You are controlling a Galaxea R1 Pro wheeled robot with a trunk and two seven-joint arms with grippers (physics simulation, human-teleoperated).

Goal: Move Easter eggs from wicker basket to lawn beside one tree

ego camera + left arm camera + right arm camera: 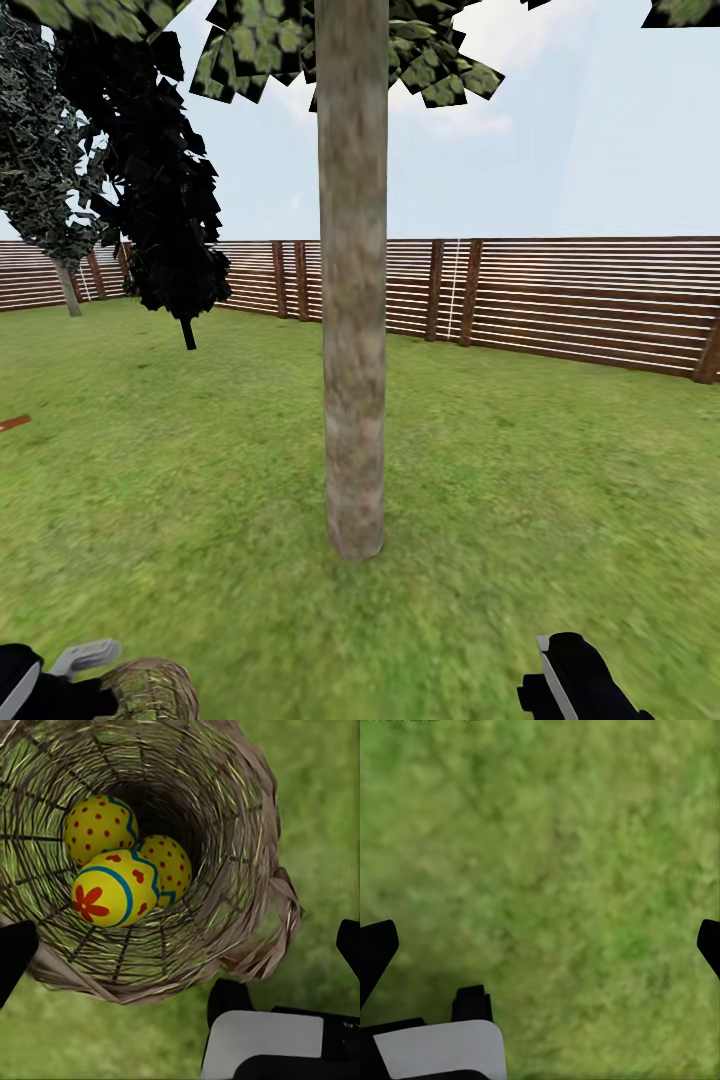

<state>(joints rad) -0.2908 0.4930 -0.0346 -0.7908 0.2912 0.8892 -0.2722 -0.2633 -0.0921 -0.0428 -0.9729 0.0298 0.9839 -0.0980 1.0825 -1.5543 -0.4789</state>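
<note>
Wicker basket [150, 862] holding three Easter eggs [112, 889] sits between the left end effector's [180, 945] spread fingers.

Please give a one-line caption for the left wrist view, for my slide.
Three Easter eggs lie together in the wicker basket, seen from above against the lawn.

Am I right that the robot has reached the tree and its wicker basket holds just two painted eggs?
Not quite: the wicker basket holds three Easter eggs, as the left wrist view shows. The rest is right; the head view shows the tree standing close ahead on the lawn.
</note>
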